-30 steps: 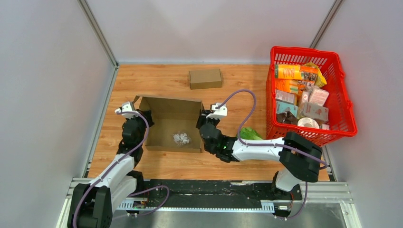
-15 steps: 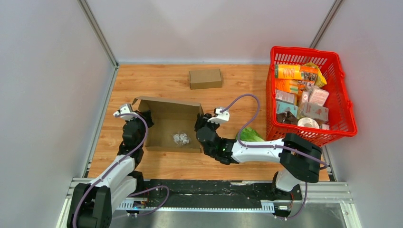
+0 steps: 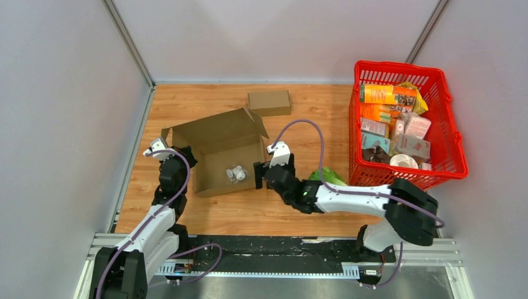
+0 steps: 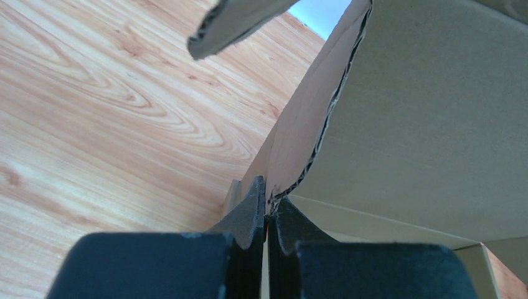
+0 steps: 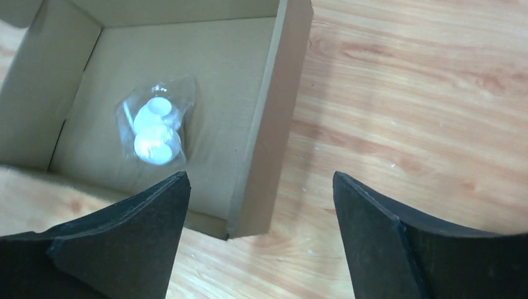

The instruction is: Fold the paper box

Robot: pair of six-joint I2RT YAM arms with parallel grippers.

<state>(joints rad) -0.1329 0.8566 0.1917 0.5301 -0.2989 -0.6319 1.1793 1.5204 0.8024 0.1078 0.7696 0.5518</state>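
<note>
The paper box (image 3: 218,156) is an open brown cardboard carton, turned slightly on the wooden table, its lid flap (image 3: 215,128) standing up at the back. A small clear bag of white pieces (image 3: 235,173) lies inside it. My left gripper (image 3: 180,156) is shut on the box's left wall; in the left wrist view the corrugated edge (image 4: 324,131) runs into the pinched fingertips of this gripper (image 4: 268,208). My right gripper (image 3: 258,176) is open beside the box's right wall (image 5: 271,131), touching nothing. The right wrist view shows the gripper (image 5: 261,180) straddling that wall's near corner, with the bag (image 5: 155,128) beyond.
A small closed cardboard box (image 3: 269,103) lies at the back. A red basket (image 3: 353,134) full of packaged goods stands at the right. A green item (image 3: 327,176) lies between the basket and my right arm. Grey walls enclose the table.
My right gripper has opened and let go of the box's right wall. The box has turned counter-clockwise and its lid flap has swung up.
</note>
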